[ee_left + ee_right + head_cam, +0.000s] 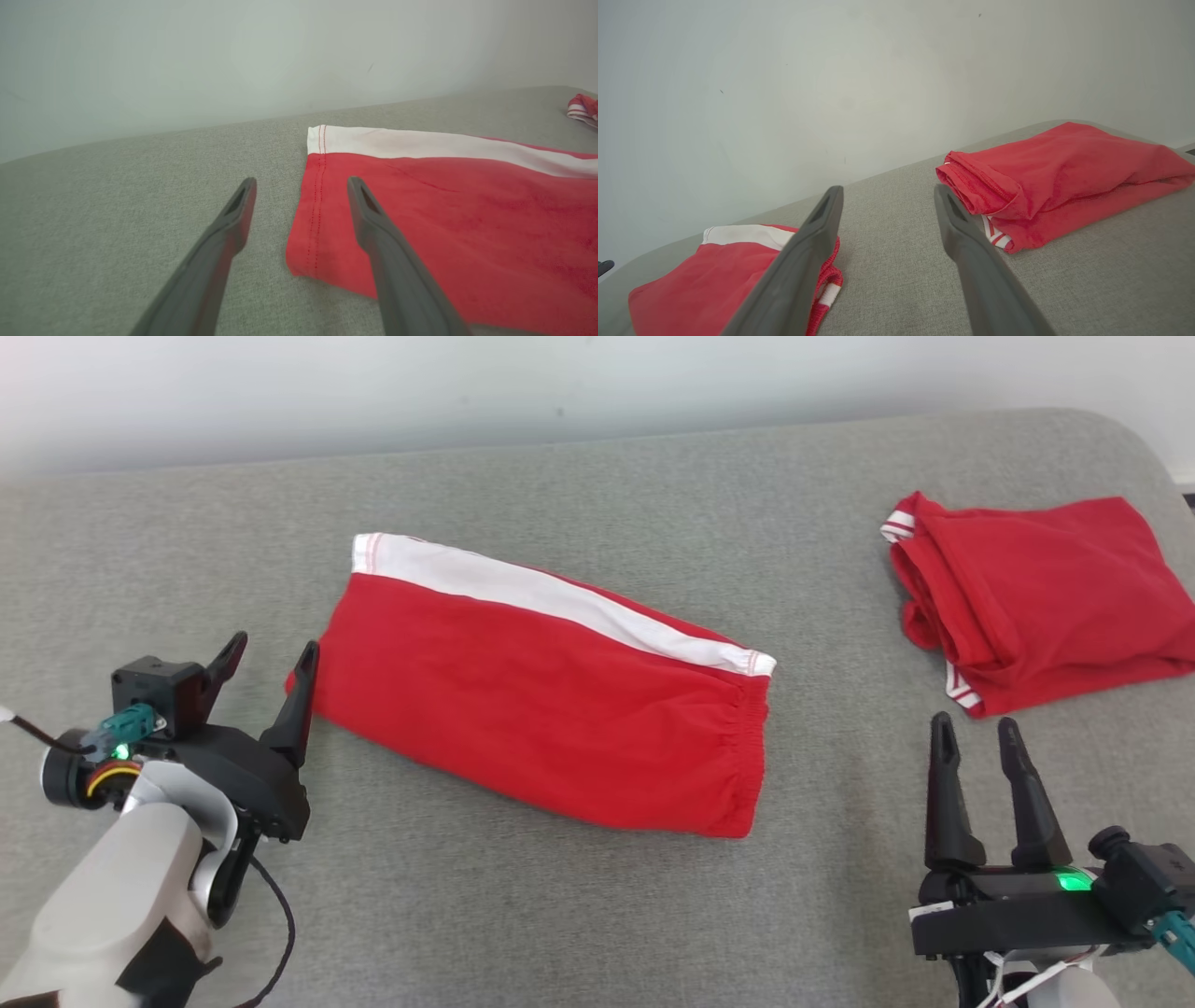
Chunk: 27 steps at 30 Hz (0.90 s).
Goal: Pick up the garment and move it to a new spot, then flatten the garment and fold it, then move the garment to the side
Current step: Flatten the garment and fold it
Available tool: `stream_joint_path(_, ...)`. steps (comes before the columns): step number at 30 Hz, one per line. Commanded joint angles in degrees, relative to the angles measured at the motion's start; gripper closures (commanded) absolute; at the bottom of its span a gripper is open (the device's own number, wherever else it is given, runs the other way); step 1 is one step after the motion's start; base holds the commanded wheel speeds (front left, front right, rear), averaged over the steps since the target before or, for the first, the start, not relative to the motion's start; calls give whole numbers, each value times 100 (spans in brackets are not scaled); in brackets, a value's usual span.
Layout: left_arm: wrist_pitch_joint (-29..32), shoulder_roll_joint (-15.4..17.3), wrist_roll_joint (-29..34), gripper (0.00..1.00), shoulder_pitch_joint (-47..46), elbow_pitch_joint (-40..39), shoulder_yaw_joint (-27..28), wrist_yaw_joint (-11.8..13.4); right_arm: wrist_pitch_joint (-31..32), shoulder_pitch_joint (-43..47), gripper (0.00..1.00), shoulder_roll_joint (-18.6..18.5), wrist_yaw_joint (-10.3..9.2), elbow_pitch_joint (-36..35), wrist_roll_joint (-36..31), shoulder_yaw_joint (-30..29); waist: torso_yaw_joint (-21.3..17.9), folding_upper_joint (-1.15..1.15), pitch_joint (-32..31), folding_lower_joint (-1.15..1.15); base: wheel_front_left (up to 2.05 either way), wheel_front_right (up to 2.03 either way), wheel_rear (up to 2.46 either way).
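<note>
The garment [541, 695] is a pair of red shorts with a white side stripe, folded flat in the middle of the grey surface [560, 915]. The garment [458, 224] lies just right of my left fingers, its hem between them. My left gripper [271, 658] stands open at its left edge, one fingertip close to the cloth, holding nothing. My right gripper [976, 728] is open too, to the right of the garment's elastic waistband end and apart from it. The right wrist view shows the garment [705, 280] at lower left behind one finger.
A second red garment [1036, 602] with white striped trim lies folded at the back right, also seen as a red garment [1064, 177] in the right wrist view. A pale wall [560, 383] runs behind the surface. A black cable [275, 933] hangs by my left arm.
</note>
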Motion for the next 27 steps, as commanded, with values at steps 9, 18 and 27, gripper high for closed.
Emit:
stream_joint_path(9, -18, -189, -18, 0, -302, 1036, -92, -144, 1, -144, 0, 71, -16, -65, -133, 115, -416, 0, 327, 1, 0, 0, 0)
stream_joint_path(18, 495, -256, -539, 0, -365, 1247, -489, -139, 1, -93, 0, 98, -16, -32, -147, 78, -503, 0, 451, 1, 0, 0, 0)
stream_joint_path(27, 1131, -292, -1131, 100, -247, 1286, -943, -140, 0, -199, 0, 107, -16, 58, -162, 177, -464, 0, 263, 1, 0, 0, 0)
